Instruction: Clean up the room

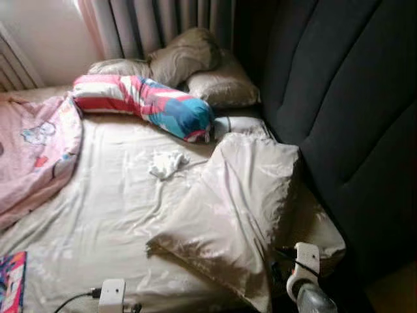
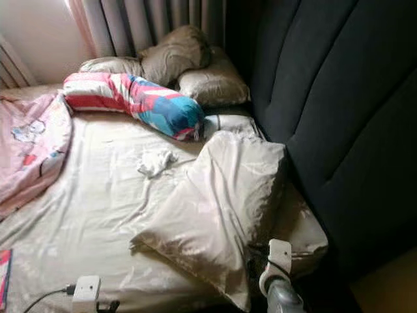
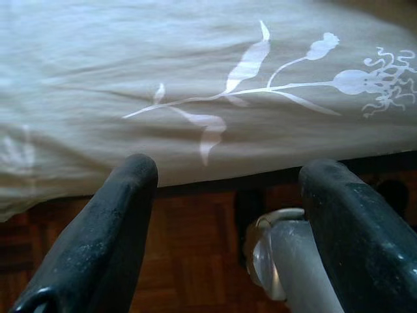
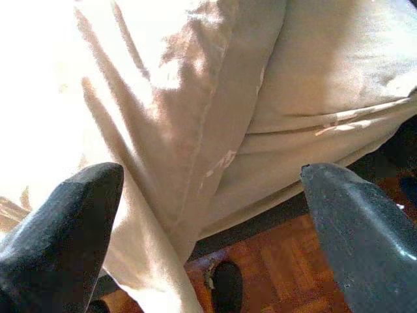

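Standing at the bed [image 1: 98, 215], surveying before any pickup; no item gripped yet.

Far left: pink blanket [image 1: 32, 150] bunched along the bed's edge, with a colourful book or package [image 1: 12, 280], hard to tell which, at the near corner. Next, the striped red, white and blue bolster [image 1: 143, 101] along the far side, and just below it a small crumpled white cloth or tissue [image 1: 166, 163] alone on the sheet, likeliest first thing to clear. Behind the bolster, beige pillows [image 1: 189, 62] piled against the curtain [image 1: 156, 19]. Further right, a large cream pillow [image 1: 234, 202] lying askew towards the near edge, beside the dark padded headboard [image 1: 339, 117].

Next move, judged: lean in and reach far over the mattress for the white scrap, or straighten the askew pillow close by.

Left claw [image 3: 228, 215] held low at the bed's side, fingers spread wide, empty, pointed at the embroidered sheet [image 3: 247, 72] above wooden floor [image 3: 189, 261]. Right claw [image 4: 208, 222] likewise low, parted wide, empty, aimed at the cream pillow's hanging corner
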`<state>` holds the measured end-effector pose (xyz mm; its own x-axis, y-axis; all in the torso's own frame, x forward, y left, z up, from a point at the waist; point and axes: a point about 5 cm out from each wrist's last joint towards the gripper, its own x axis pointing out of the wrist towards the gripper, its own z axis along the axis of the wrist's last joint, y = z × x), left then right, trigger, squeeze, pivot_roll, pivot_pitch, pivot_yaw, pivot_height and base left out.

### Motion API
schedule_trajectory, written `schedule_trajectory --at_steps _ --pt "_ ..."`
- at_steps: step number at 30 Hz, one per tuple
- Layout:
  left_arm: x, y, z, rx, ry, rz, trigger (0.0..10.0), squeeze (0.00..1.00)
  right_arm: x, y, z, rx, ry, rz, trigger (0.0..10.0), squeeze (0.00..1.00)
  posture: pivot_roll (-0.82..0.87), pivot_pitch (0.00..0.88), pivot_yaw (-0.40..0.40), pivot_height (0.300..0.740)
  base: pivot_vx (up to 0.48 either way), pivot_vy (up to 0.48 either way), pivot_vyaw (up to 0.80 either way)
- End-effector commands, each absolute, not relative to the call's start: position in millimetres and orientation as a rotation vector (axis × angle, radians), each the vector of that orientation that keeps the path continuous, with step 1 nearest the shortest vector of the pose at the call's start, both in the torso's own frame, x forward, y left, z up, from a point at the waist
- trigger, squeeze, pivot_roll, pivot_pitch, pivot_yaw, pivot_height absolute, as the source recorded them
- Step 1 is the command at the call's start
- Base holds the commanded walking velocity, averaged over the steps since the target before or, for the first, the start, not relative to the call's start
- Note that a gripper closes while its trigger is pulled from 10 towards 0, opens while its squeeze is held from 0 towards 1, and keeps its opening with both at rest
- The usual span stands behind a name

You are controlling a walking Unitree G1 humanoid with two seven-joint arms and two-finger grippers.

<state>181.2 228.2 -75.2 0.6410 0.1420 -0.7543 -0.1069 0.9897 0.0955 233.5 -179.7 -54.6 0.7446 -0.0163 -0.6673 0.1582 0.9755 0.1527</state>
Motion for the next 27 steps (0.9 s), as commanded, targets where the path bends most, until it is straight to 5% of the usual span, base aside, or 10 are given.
schedule_trajectory --at_steps 1,27 --pt "175.5 227.6 -78.5 0.035 0.89 0.147 10.0 0.0 231.7 -184.2 -55.3 0.195 0.729 -0.106 10.0 0.0 0.08 0.066 -0.016 0.74 0.0 0.0 0.0" --pt "175.5 227.4 -78.6 0.031 0.89 0.151 10.0 0.0 236.5 -182.4 -52.1 0.191 0.712 -0.085 10.0 0.0 0.08 0.048 -0.023 0.74 0.0 0.0 0.06"
